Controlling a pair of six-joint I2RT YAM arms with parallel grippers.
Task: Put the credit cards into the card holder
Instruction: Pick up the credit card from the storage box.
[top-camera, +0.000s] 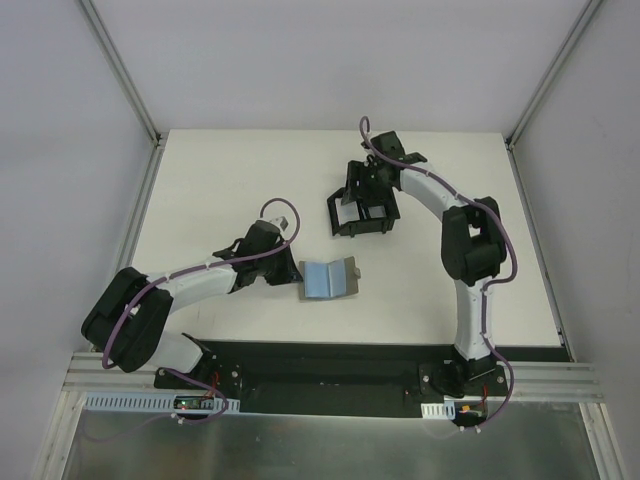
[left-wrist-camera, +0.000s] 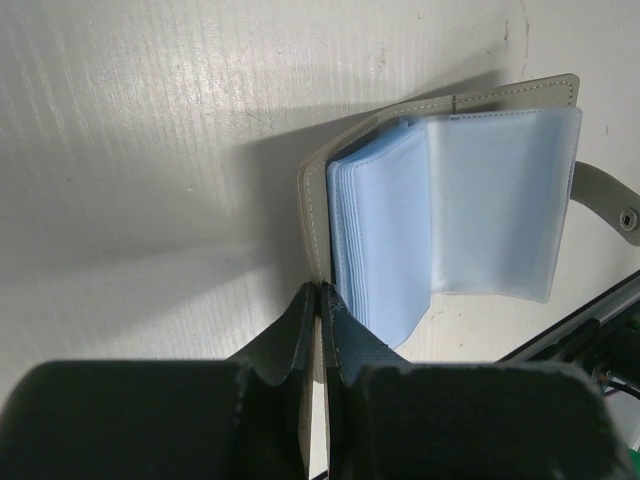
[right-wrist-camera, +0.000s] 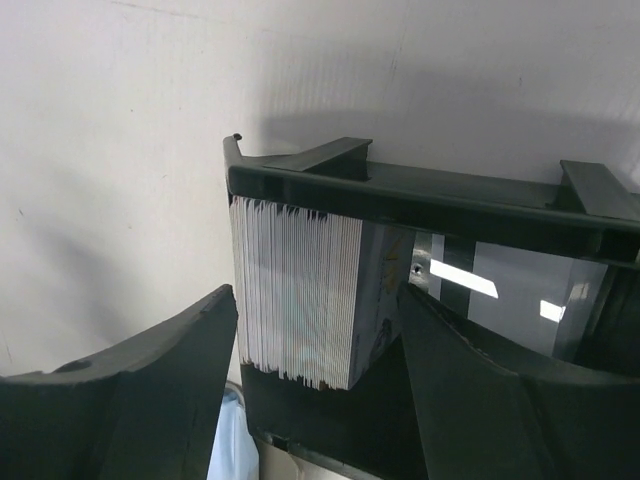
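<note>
The card holder (top-camera: 328, 277) lies open mid-table, a grey cover with pale blue sleeves (left-wrist-camera: 400, 220) fanned out. My left gripper (top-camera: 295, 268) is shut on the cover's left edge, the jaws (left-wrist-camera: 318, 292) pinching the grey flap. The credit cards (right-wrist-camera: 300, 290) stand on edge as a thick stack in the black tray (top-camera: 360, 210). Over that tray my right gripper (top-camera: 365, 200) stands open. Its fingers straddle the stack (right-wrist-camera: 315, 295) without touching it. A corner of the card holder (right-wrist-camera: 222, 440) shows below the tray.
The black tray's rim (right-wrist-camera: 400, 195) and dividers (right-wrist-camera: 590, 190) rise around the card stack. The holder's closing tab (left-wrist-camera: 610, 205) sticks out on its right side. A metal rail (top-camera: 330, 385) runs along the table's near edge by the arm bases.
</note>
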